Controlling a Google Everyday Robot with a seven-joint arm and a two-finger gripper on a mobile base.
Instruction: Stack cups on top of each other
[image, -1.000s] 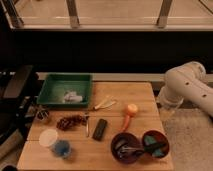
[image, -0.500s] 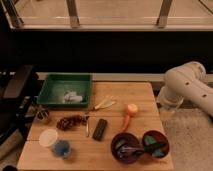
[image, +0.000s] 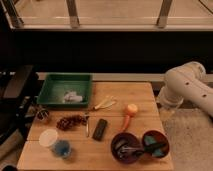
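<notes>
Nothing is moving between the earlier frames and now: the cups and the arm are sitting just where they were. You are looking for the cups at the lower left of the frame, on the left end of the worktop (image: 135, 92). The dark brownish cup (image: 42, 115) is standing near the worktop's left edge, just below the green tray (image: 55, 82). The whitish translucent cup (image: 48, 137) is sitting lower down. The blue cup (image: 62, 148) is resting just beside it, to its lower right, and the two seem to be touching.

All three are looking small and round. Two maroon bowls (image: 125, 147) are sitting at the lower right.

The white arm (image: 187, 90) is hanging folded at the right edge, off the worktop. Its tool is showing only faintly, so you cannot tell how wide it is standing or whether it is holding anything. The cups are lying well apart from the arm, leftward and lower, so you are probably facing a reach across the whole worktop.
</notes>
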